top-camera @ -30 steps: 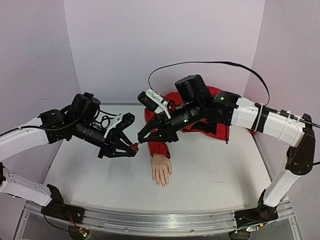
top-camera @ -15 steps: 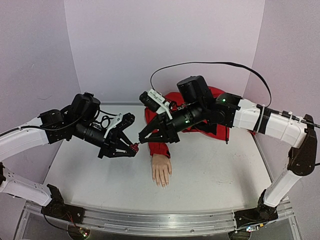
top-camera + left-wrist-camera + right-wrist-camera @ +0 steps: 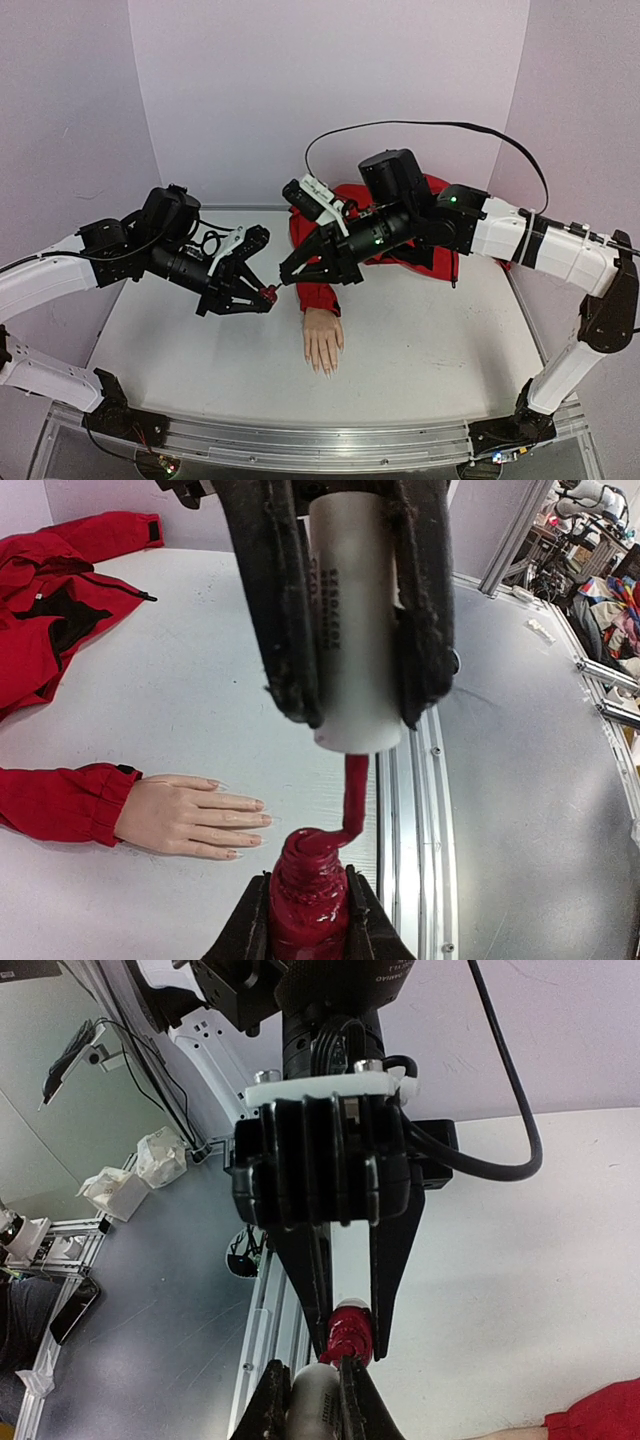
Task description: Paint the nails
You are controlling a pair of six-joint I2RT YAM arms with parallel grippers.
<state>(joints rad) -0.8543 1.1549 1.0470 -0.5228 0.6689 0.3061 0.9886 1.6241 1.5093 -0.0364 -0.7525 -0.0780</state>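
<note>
The left gripper (image 3: 263,293) is clamped on the dark-red polish bottle (image 3: 308,905), held in the air above the table (image 3: 420,350). Just right of it, the right gripper (image 3: 287,277) pinches the white cap (image 3: 352,620), its brush (image 3: 353,795) dipped at the bottle's neck. The nails (image 3: 259,805) sit on the fingertips of the mannequin hand (image 3: 322,340), which lies flat on the table, well apart from the brush. They are likely hard, slick and tiny: nothing to grasp, only light strokes, with the hold on the cap. Only the left wrist view shows them, seemingly unpainted; the right wrist view shows the bottle grip head-on
</note>
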